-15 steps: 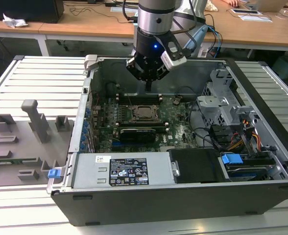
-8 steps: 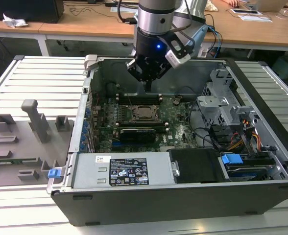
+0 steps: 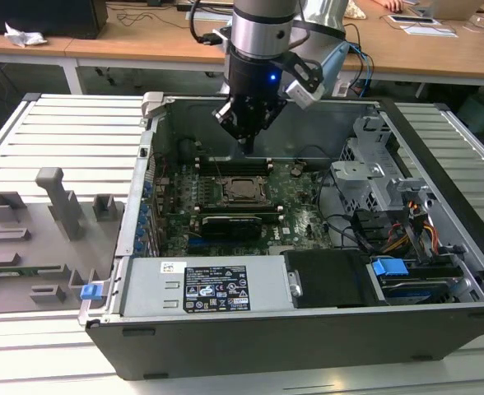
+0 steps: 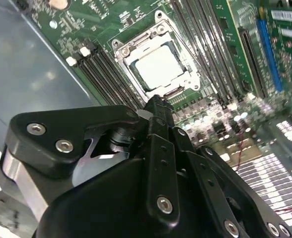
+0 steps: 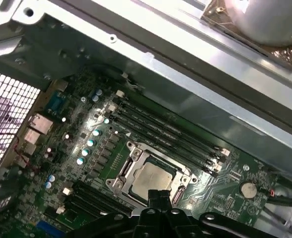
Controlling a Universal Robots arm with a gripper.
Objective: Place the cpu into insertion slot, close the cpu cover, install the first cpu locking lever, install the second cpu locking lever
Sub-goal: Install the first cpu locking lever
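The cpu (image 4: 158, 67), a pale silvery square, lies flat in the insertion slot (image 4: 117, 45) on the green board. The cpu cover (image 4: 189, 74), a thin metal frame, lies down around it, and the chip's top shows through its opening. In the first wrist view the cpu (image 5: 148, 177) and cpu cover (image 5: 123, 174) sit just beyond my fingertips. My gripper (image 4: 158, 105) hovers above the board beside the socket, shut with nothing in it. In the exterior view the gripper (image 3: 247, 146) hangs over the far edge of the socket (image 3: 244, 189).
The board lies in an open computer case (image 3: 143, 222). Long black memory slots (image 5: 166, 131) flank the socket. A drive cage (image 3: 369, 177) and cables (image 3: 407, 230) stand at the exterior view's right, and a power supply (image 3: 201, 284) at the front. A grey fixture tray (image 3: 36, 239) lies outside at the left.
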